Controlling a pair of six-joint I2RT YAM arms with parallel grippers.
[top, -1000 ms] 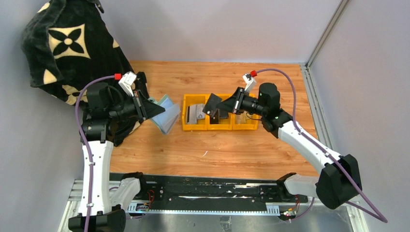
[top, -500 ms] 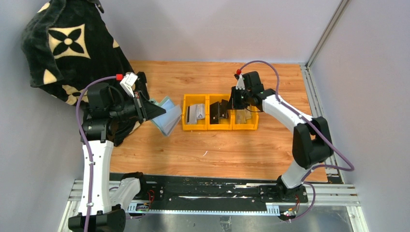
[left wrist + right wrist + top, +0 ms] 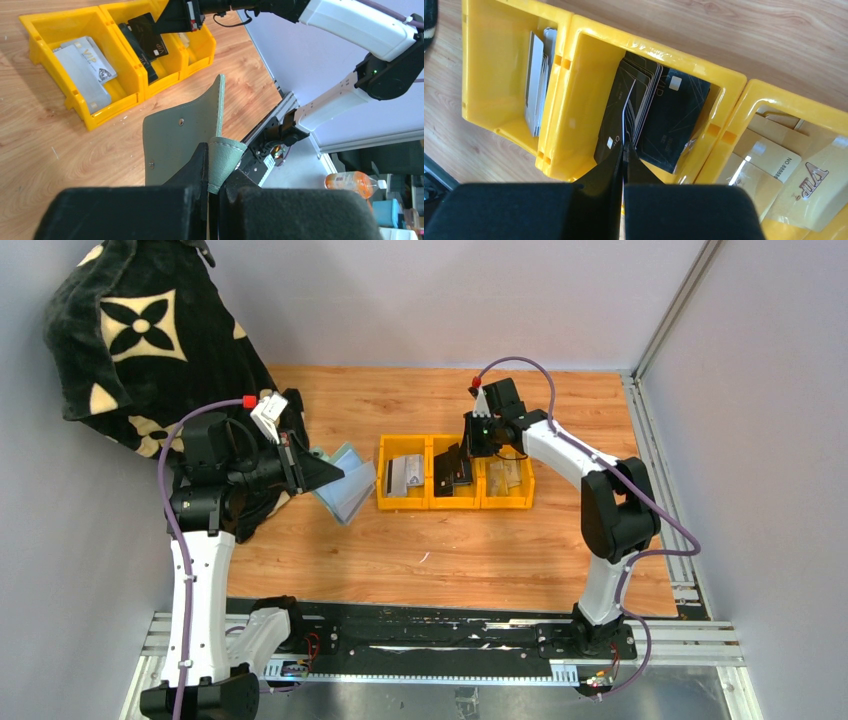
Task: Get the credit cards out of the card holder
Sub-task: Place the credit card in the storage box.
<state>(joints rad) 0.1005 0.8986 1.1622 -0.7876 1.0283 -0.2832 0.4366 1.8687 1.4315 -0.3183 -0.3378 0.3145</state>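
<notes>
Three joined yellow bins [image 3: 455, 504] on the counter [image 3: 450, 560]: grey cards [image 3: 85, 65] in the left, a black stack [image 3: 674, 120] in the middle, tan cards [image 3: 774, 160] in the right. Right hand [image 3: 624, 150], lowered over the middle bin, pinches a black card [image 3: 616, 115]. Left hand [image 3: 211, 167] clamps the opened card holder [image 3: 175, 135] aloft, left of the bins.

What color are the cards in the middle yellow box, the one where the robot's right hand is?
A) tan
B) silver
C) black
C: the right hand pinches a black card at the middle compartment of the yellow bin, beside other black cards. The silver cards are in the left compartment and the tan cards in the right one.
</notes>
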